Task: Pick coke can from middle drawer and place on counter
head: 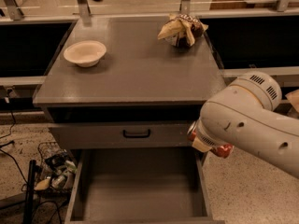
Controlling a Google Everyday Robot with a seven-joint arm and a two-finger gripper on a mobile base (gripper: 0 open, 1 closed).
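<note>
One white arm (252,120) reached in from the right of the counter (135,78), and the gripper (204,143) at its end sat just below the counter's front right corner, mostly hidden behind the arm's own casing. The gripper was closed on the coke can (223,150), of which only red slivers showed on either side of a cream pad. The can hung in the air below the counter's edge, tipped on its side. The middle drawer (140,190) stood pulled out beneath the counter's front, the can above its right wall. Directly under the counter sat a shut front panel (93,135) with a black handle (136,134). On the counter, a cream bowl (85,53) rested toward the left side and a snack bag (182,29) near the far right corner. A wire basket (53,167) lay on the floor left of the counter.
</note>
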